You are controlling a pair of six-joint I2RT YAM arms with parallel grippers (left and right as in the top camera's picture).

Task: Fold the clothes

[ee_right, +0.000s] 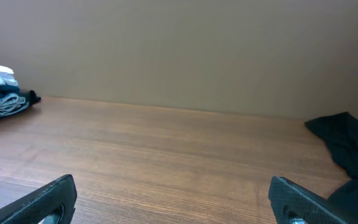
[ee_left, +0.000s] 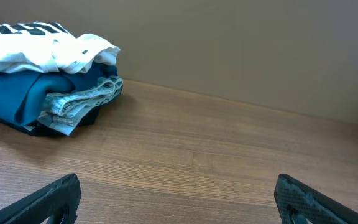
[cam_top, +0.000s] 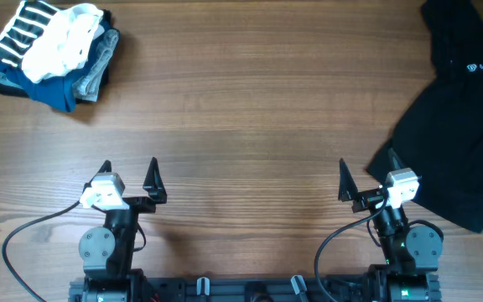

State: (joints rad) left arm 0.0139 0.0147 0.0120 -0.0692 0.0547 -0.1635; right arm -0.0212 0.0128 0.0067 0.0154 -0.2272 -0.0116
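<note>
The overhead camera looks straight down on the whole table (cam_top: 250, 109), with the near edge lowest in view. Both my wrist cameras sit low over the wood and face the far edge. All three views share the white T-shirt (cam_top: 61, 38) at the far-left corner; overhead and right wrist share the black garment (ee_right: 347, 143).

Open table (cam_top: 250, 109) between white T-shirt (cam_top: 64, 40) and black garment (cam_top: 458, 126).

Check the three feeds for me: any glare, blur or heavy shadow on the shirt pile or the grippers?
Overhead: even light, no glare, soft shadows; the white T-shirt looks slightly washed out, the black garment shows little detail. Left wrist: T-shirt sharp, left gripper fingers cropped at the bottom edge. Right wrist: no glare, right gripper fingers likewise cropped.
</note>
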